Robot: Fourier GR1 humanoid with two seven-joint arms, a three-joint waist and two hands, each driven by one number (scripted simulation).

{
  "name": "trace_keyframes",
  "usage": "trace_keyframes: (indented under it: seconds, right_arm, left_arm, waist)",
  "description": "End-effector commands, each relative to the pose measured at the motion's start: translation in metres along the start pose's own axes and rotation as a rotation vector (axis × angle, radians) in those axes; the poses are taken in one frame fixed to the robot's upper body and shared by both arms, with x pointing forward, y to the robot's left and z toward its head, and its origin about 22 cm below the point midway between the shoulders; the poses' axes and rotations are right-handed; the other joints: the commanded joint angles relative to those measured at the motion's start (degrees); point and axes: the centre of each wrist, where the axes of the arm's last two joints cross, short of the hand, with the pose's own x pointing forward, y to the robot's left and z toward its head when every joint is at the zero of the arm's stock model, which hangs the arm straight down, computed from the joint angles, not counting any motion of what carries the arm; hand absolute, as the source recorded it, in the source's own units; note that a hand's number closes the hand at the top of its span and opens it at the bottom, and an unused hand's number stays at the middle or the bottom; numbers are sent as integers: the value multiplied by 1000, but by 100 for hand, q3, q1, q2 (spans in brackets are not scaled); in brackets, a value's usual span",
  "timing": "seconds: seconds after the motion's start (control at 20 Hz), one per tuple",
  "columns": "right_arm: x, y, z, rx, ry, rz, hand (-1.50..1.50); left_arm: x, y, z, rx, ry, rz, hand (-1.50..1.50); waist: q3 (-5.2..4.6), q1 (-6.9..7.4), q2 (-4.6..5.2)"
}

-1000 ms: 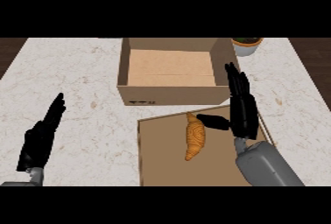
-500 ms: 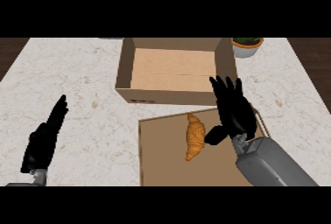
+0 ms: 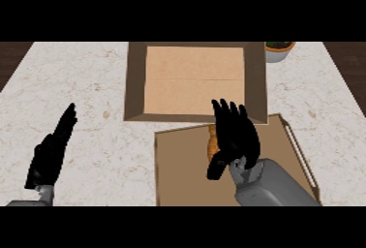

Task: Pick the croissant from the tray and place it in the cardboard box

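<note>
Now the robot's right hand (image 3: 232, 138) hangs over the flat brown tray (image 3: 186, 179), fingers (image 3: 230, 114) straight, close side by side and pointing toward the far edge, thumb (image 3: 215, 167) angled down at the left. The hand covers most of the orange-brown croissant (image 3: 211, 143); only a thin strip shows along the hand's left edge, on the tray's far part, just beside the near wall of the open tan cardboard box (image 3: 136, 82). No curl round the pastry visible, so no grasp yet. Contact between hand and croissant cannot be told from this steep view.

Left hand (image 3: 50, 152) rests on the pale marbled counter (image 3: 93, 72) at the left, fingers straight and together, well apart from tray and box.

Risks, as judgement: the croissant sits off to the thumb side rather than centred under the palm, so a closing hand may catch only its edge and roll or push it across the tray. It also lies near the box wall, and the fingers already reach over the box's near edge, with the box tipped toward the robot. A small potted plant (image 3: 277, 48) stands at the box's far right corner, out of the path.
</note>
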Motion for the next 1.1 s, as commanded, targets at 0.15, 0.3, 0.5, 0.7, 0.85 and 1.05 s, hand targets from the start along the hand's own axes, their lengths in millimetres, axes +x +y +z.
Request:
trace_keyframes:
  seconds: [0.15, 0.3, 0.5, 0.7, 0.85, 1.05]
  right_arm:
    - [19, 20, 10, 44, 179, 73, -150]
    - [14, 17, -3, 71, 213, 92, -150]
    - [5, 31, -6, 72, 218, 96, -150]
    - [-4, 38, -3, 62, 216, 85, -150]
    - [13, 35, -7, 66, 220, 93, -150]
    - [-6, 24, -14, 44, 234, 86, -150]
  left_arm:
    - [-5, -2, 14, -17, 2, -1, 0]
    - [5, -14, -1, 6, -5, -3, 0]
    - [3, -1, 2, -5, -6, 3, 0]
    - [0, 25, 8, -10, 1, 1, 0]
    - [-7, 11, -1, 1, -4, 9, 0]
    - [4, -3, 3, -8, 10, 11, 0]
  waist:
    - [23, 51, 31]
    - [23, 16, 43]
    - [24, 25, 46]
    - [24, 37, 43]
    - [22, 40, 52]
    - [24, 27, 49]
